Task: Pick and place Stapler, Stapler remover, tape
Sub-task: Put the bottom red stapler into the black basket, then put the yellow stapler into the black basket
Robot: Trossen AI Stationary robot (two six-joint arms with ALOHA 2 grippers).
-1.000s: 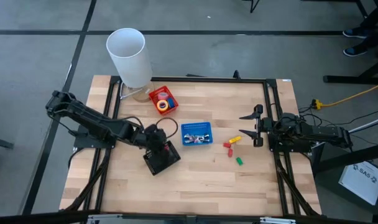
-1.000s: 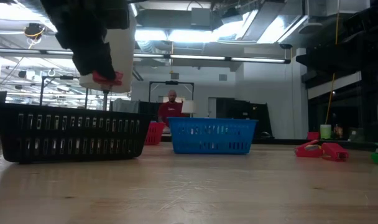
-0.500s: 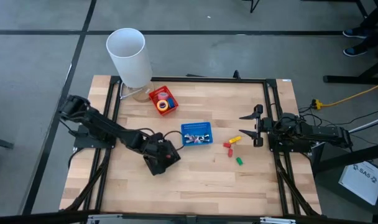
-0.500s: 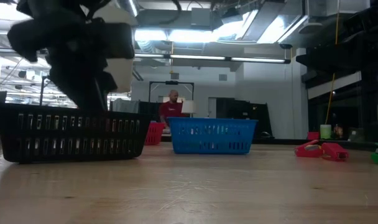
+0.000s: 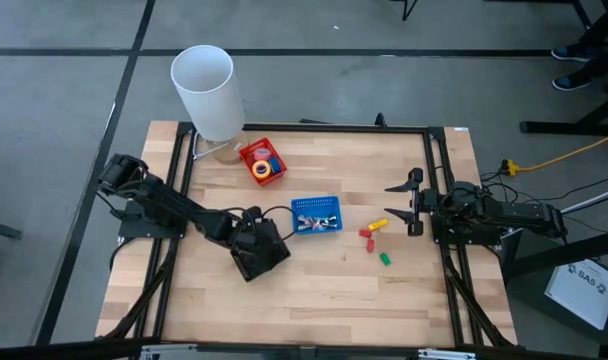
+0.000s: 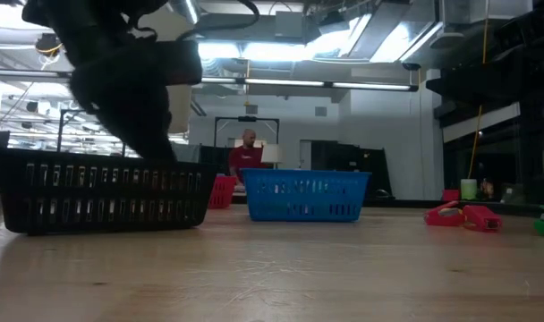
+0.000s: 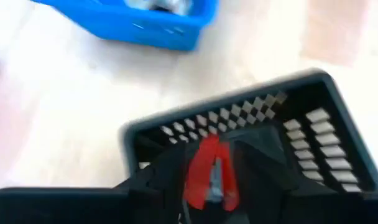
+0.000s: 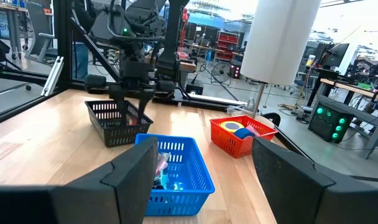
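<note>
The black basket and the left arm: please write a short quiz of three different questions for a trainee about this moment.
1. True or false: the left gripper is over the black basket.
2. What colour is the item between the left gripper's fingers, seen in the left wrist view?
3. Which basket holds the tape rolls? A) blue basket B) red basket C) black basket

Key:
1. True.
2. Red: the red item sits inside the black basket.
3. B. The right gripper waits open at the table's right side.

Red stapler (image 7: 209, 174) sits in the black basket (image 7: 313, 124); tape (image 5: 263, 167) rolls fill the red basket (image 5: 250, 152) near the worktop's far edge.
</note>
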